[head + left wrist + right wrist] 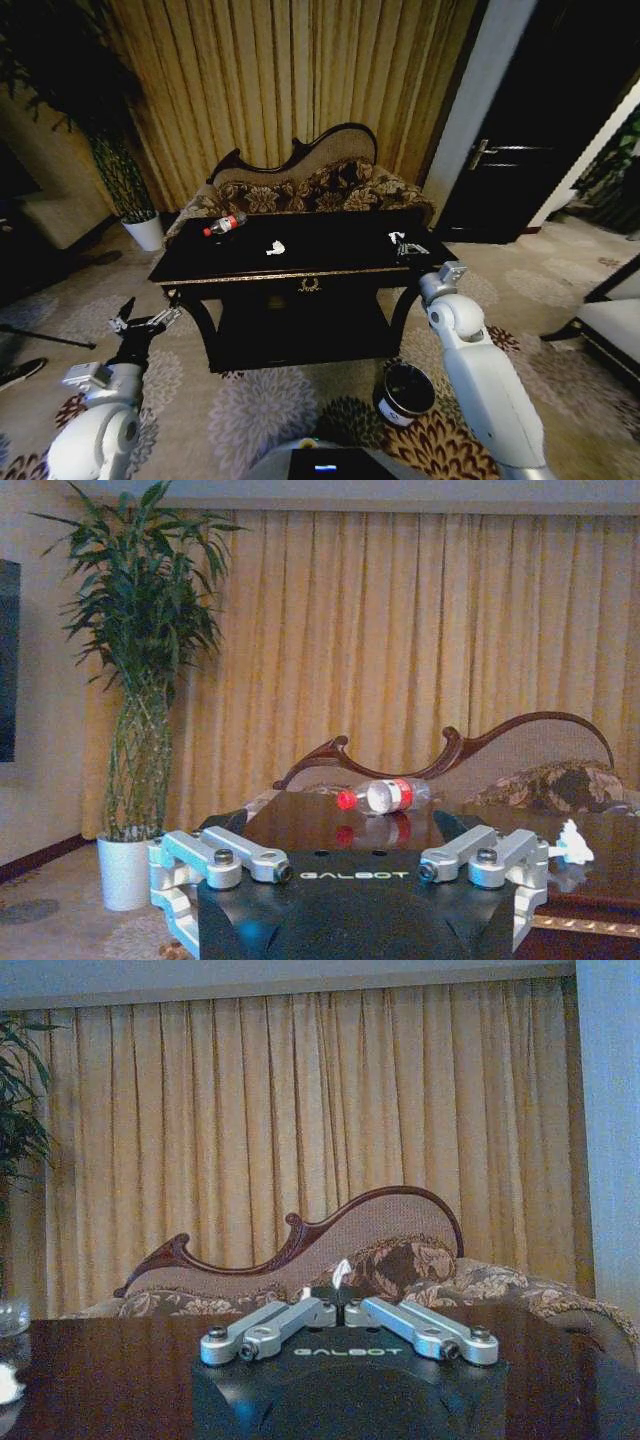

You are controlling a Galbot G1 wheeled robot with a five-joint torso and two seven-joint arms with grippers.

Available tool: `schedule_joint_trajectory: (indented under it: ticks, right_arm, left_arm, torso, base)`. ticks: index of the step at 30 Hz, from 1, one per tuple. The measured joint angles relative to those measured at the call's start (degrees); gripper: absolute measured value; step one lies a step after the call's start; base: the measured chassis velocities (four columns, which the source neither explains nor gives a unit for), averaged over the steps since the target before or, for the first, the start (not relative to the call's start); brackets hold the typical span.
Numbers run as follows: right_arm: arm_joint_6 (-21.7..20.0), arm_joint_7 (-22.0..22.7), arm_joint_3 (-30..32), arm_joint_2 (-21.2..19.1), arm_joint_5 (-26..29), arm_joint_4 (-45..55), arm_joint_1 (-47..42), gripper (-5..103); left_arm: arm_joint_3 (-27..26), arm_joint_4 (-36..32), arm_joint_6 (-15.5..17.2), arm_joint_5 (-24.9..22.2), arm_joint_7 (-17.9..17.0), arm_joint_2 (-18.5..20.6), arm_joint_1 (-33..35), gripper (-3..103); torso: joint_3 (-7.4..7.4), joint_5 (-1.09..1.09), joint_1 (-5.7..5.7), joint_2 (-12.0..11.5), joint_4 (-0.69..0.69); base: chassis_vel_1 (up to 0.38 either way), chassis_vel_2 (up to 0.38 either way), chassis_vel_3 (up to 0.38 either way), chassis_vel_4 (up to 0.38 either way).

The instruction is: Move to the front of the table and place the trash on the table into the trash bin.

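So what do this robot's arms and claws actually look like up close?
Both arms have smooth, rounded white-grey shells with bulging joints. The left claw has thin silver metal fingers on a dark wrist. The right claw looks the same. From the wrist cameras, each claw sits on a glossy black block lettered GALBOT, with silver linkage bars and dark bolts.

Head view: dim, dark at the corners, with strong wide-angle bending of the curtain [290, 80] and door [540, 120] towards the edges. The glossy table [300, 255] reads near-black with faint sheen. Left wrist view: brighter, warm and even; the table top mirrors the bottle [385, 796]. Right wrist view: soft, slightly hazy, evenly lit curtain; the near end effector housing appears dark.
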Motion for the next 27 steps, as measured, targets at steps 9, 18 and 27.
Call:
schedule_joint_trajectory:
  ticks: [9, 18, 27]
  right_arm:
    - [1.3, 0.0, 0.4, 0.6, -0.8, -0.5, -1.4, 0]
    - [2.6, 0.0, 4.5, 0.5, -1.9, -3.7, -7.6, 0]
    - [3.8, 0.0, 10.2, 2.5, -6.8, -8.5, -16.0, 0]
  left_arm:
    - [-0.2, -0.3, 0.0, 0.0, 0.0, 0.1, 0.2, 100]
    - [0.1, -0.4, -0.1, 0.0, 0.2, -0.2, 0.5, 100]
    - [-0.2, -0.2, -0.7, -0.3, 0.3, -0.2, 0.5, 100]
  torso:
    - [-0.02, 0.0, -0.04, 0.0, -0.01]
    - [0.01, 0.0, 0.02, 0.0, -0.01]
    - [-0.01, 0.01, -0.02, 0.0, -0.02]
  base:
    - [0.112, -0.114, -0.104, 0.099]
    - [0.0, 0.0, 0.0, 0.0]
    - [0.0, 0.0, 0.0, 0.0]
